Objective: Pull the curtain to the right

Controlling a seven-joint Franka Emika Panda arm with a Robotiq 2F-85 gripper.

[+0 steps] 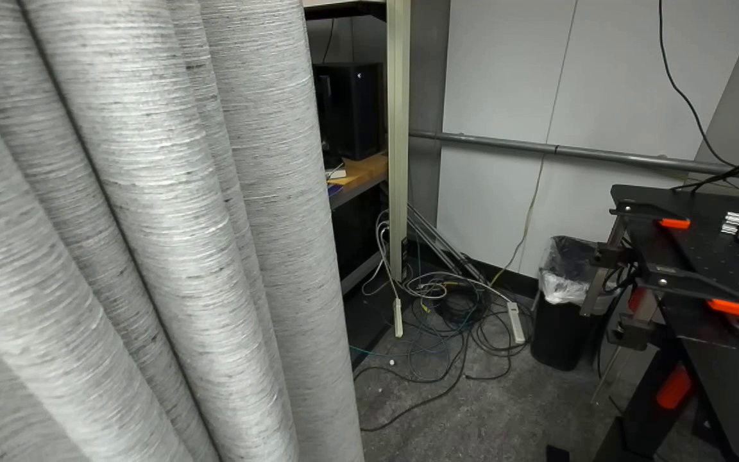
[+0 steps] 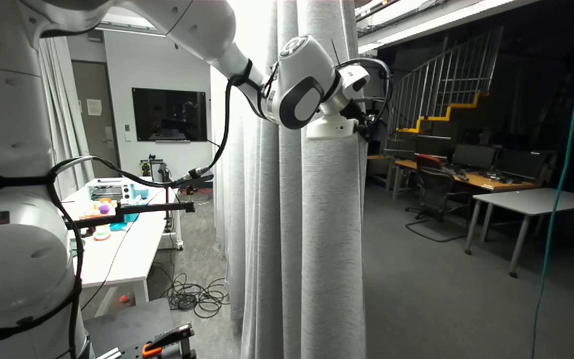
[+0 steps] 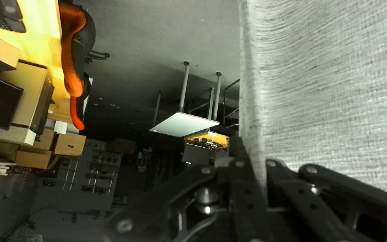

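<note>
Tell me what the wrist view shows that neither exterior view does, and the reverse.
Only the wrist view: cardboard boxes, and a clear look at the gripper closed on the edge of the curtain.

Only the exterior views, between them: the white arm, a black wall screen and a lined trash bin.

Shared by all three: the curtain and the grey floor.

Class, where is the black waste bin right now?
In an exterior view, the black waste bin stands on the floor right of centre, between the tangled cables and the black table.
</note>
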